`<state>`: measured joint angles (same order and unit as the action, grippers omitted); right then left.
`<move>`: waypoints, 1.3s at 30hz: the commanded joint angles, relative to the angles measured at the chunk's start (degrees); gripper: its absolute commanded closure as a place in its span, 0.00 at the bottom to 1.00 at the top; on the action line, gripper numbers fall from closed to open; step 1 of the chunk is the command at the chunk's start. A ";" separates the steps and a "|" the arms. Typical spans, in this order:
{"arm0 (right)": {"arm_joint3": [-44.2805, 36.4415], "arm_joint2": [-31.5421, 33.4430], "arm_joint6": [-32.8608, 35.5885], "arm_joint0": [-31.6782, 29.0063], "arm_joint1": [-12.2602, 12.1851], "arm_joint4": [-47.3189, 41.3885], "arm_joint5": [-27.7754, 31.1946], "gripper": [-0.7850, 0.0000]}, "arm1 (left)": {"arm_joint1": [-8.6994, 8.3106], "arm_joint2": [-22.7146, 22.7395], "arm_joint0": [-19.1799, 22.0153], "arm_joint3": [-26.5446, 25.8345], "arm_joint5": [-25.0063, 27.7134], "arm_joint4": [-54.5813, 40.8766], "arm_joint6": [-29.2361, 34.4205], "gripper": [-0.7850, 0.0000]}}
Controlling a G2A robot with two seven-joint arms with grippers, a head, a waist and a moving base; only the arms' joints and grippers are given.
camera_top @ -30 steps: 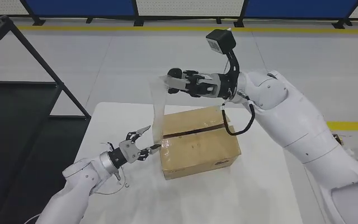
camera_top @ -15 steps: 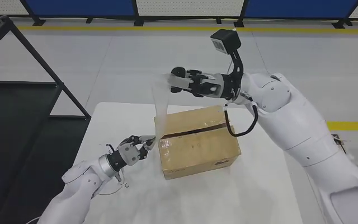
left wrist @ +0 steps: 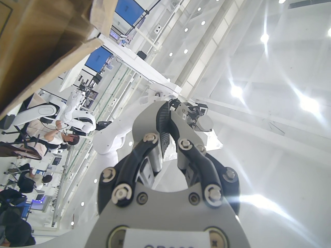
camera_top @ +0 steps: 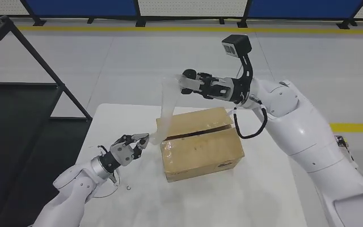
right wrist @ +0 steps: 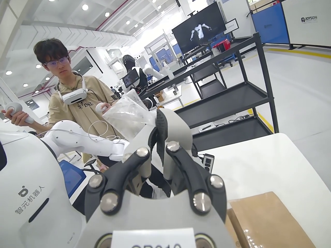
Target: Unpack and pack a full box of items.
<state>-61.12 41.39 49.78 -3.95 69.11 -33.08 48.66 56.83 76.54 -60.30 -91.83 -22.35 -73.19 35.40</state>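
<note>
My left claw (camera_top: 140,140) has drawn back from the middle of the brown cardboard box's left side, where it sat a second ago. My right claw (camera_top: 184,84) has slid along above the box's far edge, toward its middle.

The left claw (left wrist: 165,116) has its fingers pressed together and, as far as I can judge, pinches the lower end of the strip of clear sealing tape (camera_top: 165,110) just off the box's left side. The right claw (right wrist: 158,121) is pressed together on the tape's crumpled upper end, above and behind the box. The tape slants between the two claws beside the box's far-left corner, apparently free of the cardboard. The box stands on the white table (camera_top: 266,196) with its flaps down and a dark seam across the top, not yet opened.

The trouble I expect is the glue. The strip may fold onto itself or cling to my fingers when I let go. If it swings back, it could stick to a flap again. If some part of it is in fact stuck to the cardboard, my pull could drag the box along the table.

A second ago the strip ran straight down to the box's left side, and now it leans away from it. The box itself has not shifted.
</note>
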 commanded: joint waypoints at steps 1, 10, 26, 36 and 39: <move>-0.34 0.21 0.30 -0.05 0.15 -0.11 -0.39 1.00 | 0.14 -0.27 0.11 0.15 -0.14 -0.17 -0.15 0.00; -1.28 1.53 0.82 0.28 0.78 0.55 -1.84 1.00 | 0.96 -2.22 1.11 1.24 -1.09 -1.39 -0.82 0.00; -2.86 3.55 0.12 -0.97 1.63 2.94 -3.43 1.00 | 2.31 -5.10 2.53 0.04 1.04 0.62 -1.79 0.34; -2.69 4.48 1.62 -1.56 2.13 3.08 -3.39 1.00 | 3.05 -6.54 3.93 -0.33 0.46 1.83 -2.49 1.00; -2.06 5.08 2.03 -1.90 2.11 3.32 -3.52 1.00 | 3.07 -6.07 3.84 -0.53 0.46 2.48 -2.22 1.00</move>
<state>-63.39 46.25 51.70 -5.75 71.24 -29.81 45.18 59.92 70.22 -56.38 -92.30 -21.92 -71.00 33.09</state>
